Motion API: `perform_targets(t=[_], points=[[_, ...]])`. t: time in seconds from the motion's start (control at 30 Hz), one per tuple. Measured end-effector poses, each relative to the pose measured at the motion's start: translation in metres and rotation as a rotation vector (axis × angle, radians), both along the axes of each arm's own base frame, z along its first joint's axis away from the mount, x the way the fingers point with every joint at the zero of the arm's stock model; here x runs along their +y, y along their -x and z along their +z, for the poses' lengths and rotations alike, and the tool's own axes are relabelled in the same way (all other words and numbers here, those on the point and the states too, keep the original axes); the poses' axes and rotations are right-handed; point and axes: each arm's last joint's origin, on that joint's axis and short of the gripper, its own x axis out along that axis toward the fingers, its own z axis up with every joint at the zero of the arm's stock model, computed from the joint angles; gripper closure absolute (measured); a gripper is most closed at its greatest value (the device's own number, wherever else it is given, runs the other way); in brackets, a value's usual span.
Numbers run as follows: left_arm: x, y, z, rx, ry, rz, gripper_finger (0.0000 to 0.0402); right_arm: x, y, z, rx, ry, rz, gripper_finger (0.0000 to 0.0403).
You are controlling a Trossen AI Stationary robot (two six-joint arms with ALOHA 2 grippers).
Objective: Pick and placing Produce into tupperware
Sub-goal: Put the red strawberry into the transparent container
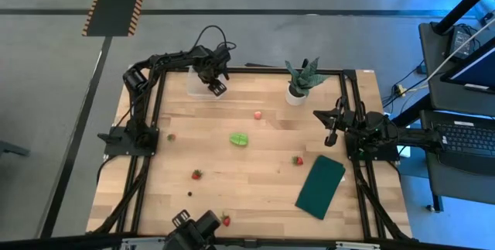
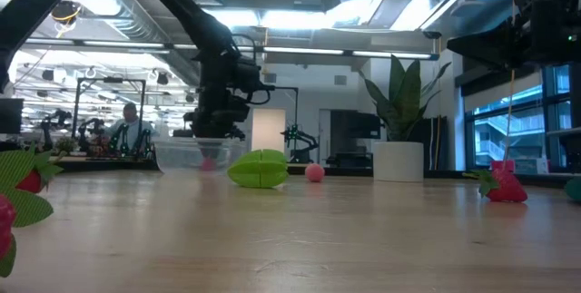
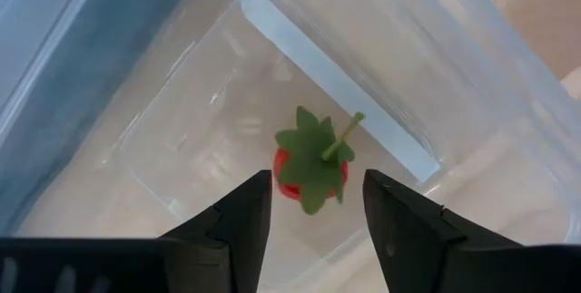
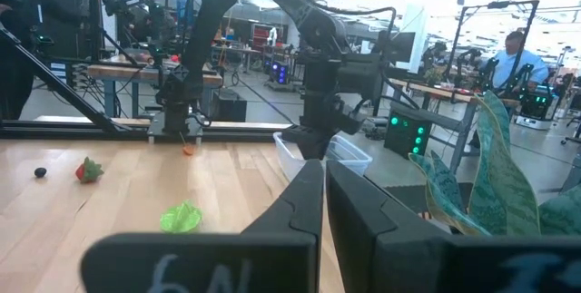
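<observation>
Closest to the low camera, a strawberry [image 2: 23, 182] with green leaves sits blurred at the near table edge. In the left wrist view, the left gripper [image 3: 318, 204] hangs over the tub [image 3: 227, 102], its two fingers spread apart with nothing between them. Just beyond the fingertips a strawberry [image 3: 311, 161] lies on the tub's floor, leaves and stem facing up, clear of both fingers.

From above, the left gripper [image 1: 217, 86] sits at the far left part of the table [image 1: 263, 196], over the tub [image 1: 196, 82]. The pink fruit [image 1: 257, 114] lies near it, toward the table's middle, and the green piece [image 1: 239, 139] a little farther on the same side. Loose strawberries lie well apart from this gripper: one [image 1: 172, 136] by the left arm's base, one [image 1: 196, 174] nearer the front, one [image 1: 226, 220] at the front edge, and one [image 1: 298, 159] on the right.

The right gripper [image 1: 331, 135] waits at the right side, fingers pressed together and empty. The plant [image 1: 301, 80] stands just beyond it at the far edge; the green mat [image 1: 320, 185] lies on its near side, with that right-hand strawberry beside the mat.

In the low view, a person [image 2: 130, 130] sits in the room behind.
</observation>
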Motion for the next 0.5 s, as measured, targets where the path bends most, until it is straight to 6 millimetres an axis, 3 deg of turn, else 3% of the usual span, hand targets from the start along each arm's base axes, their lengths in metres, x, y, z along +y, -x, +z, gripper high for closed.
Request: perform_targets(t=[0.23,0.37,0.5], points=[[-0.002,0.001,0.008,-0.013,-0.015,-0.015,0.0234,0.0,0.0,0.0,0.001,0.0,0.0,0.0381],[-0.006,0.005,0.041,-0.104,-0.11,-0.025,0.0239,0.0,0.0,0.0,0.0,0.0,0.0,0.0381],[-0.02,0.018,0.091,-0.219,-0.217,-0.048,0.024,0.0,0.0,0.0,0.0,0.0,0.0,0.0381]])
